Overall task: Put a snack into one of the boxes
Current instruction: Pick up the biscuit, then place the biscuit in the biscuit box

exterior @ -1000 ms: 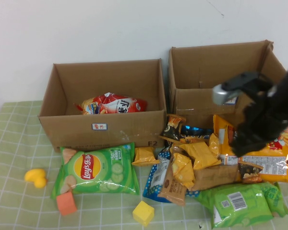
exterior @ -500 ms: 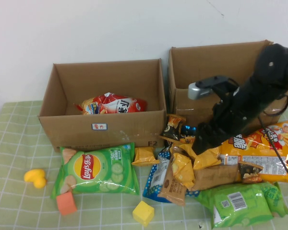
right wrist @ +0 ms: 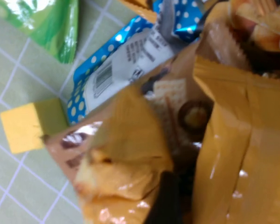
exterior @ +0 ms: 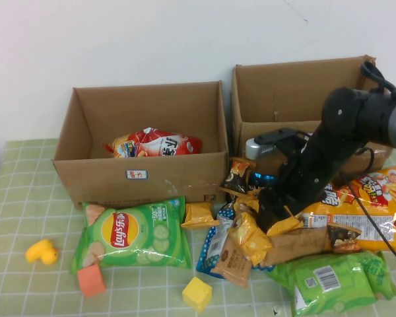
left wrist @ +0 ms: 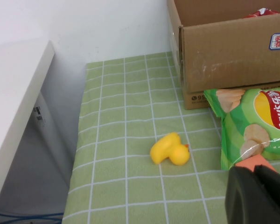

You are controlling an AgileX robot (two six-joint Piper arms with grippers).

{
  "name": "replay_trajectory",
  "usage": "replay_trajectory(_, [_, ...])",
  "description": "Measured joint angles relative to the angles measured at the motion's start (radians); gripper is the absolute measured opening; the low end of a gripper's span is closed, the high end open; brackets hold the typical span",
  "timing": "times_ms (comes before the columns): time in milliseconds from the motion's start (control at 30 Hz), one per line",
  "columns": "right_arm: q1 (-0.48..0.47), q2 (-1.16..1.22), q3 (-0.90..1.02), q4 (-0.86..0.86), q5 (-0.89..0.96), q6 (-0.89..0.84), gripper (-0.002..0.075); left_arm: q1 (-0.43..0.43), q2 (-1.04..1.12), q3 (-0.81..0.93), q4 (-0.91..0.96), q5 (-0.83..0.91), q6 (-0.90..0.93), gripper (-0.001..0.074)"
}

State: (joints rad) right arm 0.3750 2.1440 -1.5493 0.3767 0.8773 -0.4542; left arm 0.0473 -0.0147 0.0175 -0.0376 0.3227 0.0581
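Several small golden-yellow snack packets (exterior: 251, 238) lie in a pile in front of the two cardboard boxes, one more at the pile's left edge (exterior: 199, 214). My right gripper (exterior: 272, 221) is pressed down into this pile, open, with one golden packet (right wrist: 238, 140) between its fingers (right wrist: 164, 200); the other finger is hidden behind the foil. The left box (exterior: 142, 175) holds a red bag (exterior: 155, 142). The right box (exterior: 277, 142) stands behind my right arm. My left gripper (left wrist: 254, 171) is shut and empty, held well above the cloth; it is out of the high view.
A green Lay's bag (exterior: 135, 232) lies before the left box. A big orange chip bag (exterior: 366, 205), a green bag (exterior: 333, 281), a brown packet (exterior: 234, 261) and a blue dotted packet (right wrist: 116, 74) surround the pile. A yellow block (exterior: 197, 292) and a yellow duck (exterior: 41, 251) lie on the cloth.
My right arm has swung left and down into the snack pile. The golden and brown packets there have been pushed and shifted. The yellow duck has slid slightly left.
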Motion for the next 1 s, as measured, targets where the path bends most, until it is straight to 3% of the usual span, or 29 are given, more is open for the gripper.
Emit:
replay_trajectory(167, [0.000, 0.012, 0.000, -0.002, -0.013, 0.027, 0.0576, 0.000, 0.000, 0.000, 0.000, 0.000, 0.000, -0.0003])
replay_trajectory(300, [0.000, 0.014, -0.041, -0.016, 0.027, 0.057, 0.0407, 0.000, 0.000, 0.000, 0.000, 0.000, 0.000, -0.0003])
replay_trajectory(667, [0.000, -0.059, -0.407, -0.126, 0.300, 0.060, 0.0410, 0.000, 0.000, 0.000, 0.000, 0.000, -0.004, -0.0003])
replay_trajectory(833, [0.000, -0.074, -0.583, -0.261, 0.250, 0.114, 0.0410, 0.000, 0.000, 0.000, 0.000, 0.000, -0.004, -0.0003])
replay_trajectory(1000, [-0.011, -0.041, -0.622, -0.330, 0.081, 0.184, 0.0410, 0.000, 0.000, 0.000, 0.000, 0.000, -0.004, -0.0003])
